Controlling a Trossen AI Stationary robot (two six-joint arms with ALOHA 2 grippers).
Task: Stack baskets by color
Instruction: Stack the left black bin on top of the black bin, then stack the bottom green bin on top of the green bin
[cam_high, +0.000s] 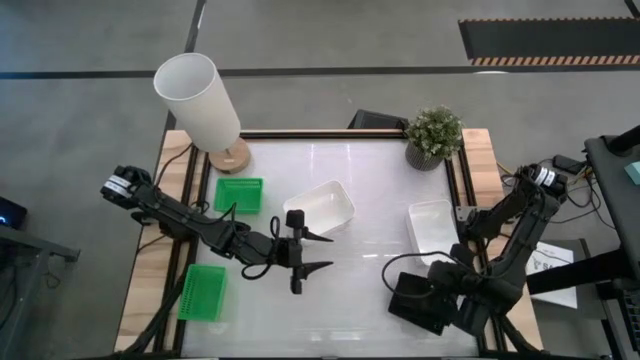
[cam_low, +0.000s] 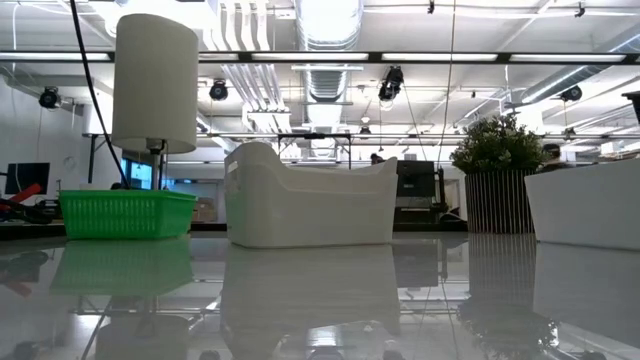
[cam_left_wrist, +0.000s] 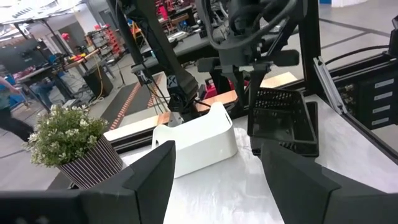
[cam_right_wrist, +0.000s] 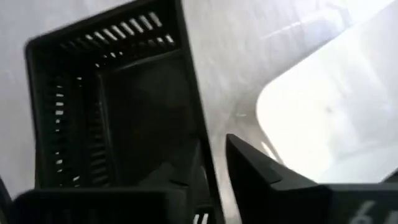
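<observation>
Evidently the black baskets (cam_high: 420, 298), near right, are light, stiff mesh; grip a wall. The right gripper (cam_right_wrist: 214, 180) straddles one wall, fingers nearly shut. The left gripper (cam_high: 297, 253) hovers partly open, empty, mid-table. Only the high view shows both green baskets (cam_high: 239, 194).

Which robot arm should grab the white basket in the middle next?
Probably the left. Its open tool sits just beside the middle white basket, while the right tool is over the black basket.
</observation>
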